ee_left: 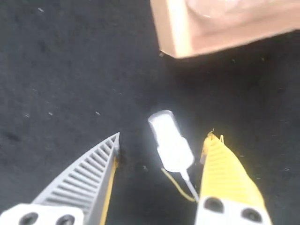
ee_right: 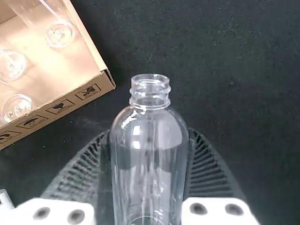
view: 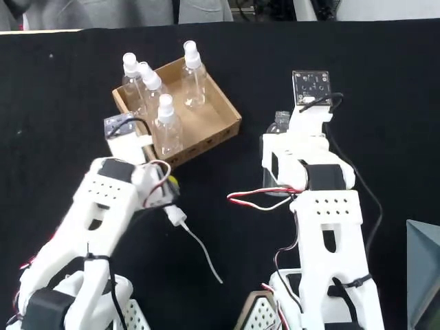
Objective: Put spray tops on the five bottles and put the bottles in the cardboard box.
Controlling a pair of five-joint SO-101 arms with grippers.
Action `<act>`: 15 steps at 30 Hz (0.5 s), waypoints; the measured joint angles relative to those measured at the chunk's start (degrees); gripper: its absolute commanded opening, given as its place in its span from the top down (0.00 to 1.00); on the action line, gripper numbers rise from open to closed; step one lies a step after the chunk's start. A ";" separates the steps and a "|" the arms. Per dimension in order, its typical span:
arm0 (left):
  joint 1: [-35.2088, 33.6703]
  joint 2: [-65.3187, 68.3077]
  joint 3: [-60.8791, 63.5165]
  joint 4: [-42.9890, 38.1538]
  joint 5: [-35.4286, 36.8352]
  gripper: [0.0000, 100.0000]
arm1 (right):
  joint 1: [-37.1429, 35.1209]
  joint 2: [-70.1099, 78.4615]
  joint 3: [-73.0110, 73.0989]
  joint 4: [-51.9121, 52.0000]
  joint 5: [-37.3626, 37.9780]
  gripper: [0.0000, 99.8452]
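On the black cloth desk (view: 385, 62), with grey fabric (view: 103, 14) beyond its far edge, the right gripper (ee_right: 150, 140) clamps a clear uncapped plastic bottle (ee_right: 150, 164) beside the brown cardboard box (view: 223, 113), while the left gripper (ee_left: 161, 135) stands spread astride a white spray top (ee_left: 171, 145) off the box's corner.

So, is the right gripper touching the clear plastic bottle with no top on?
Touching. In the right wrist view the right gripper has its ribbed fingers pressed against both sides of the clear plastic bottle.

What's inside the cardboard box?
Four bottles with white spray tops stand in the box. The left arm covers its near corner, so I can't see what's there.
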 measured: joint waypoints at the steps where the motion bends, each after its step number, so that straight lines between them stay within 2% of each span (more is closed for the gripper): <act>1: 1.14 0.00 0.00 0.00 1.32 0.74 | 0.00 0.00 0.00 0.00 0.00 0.90; 8: 5.71 0.00 5.27 -3.96 9.58 0.74 | 0.00 0.00 0.00 0.00 0.00 0.90; 15: 5.54 0.00 11.25 -12.13 11.52 0.74 | 0.00 0.00 0.00 0.00 0.00 0.90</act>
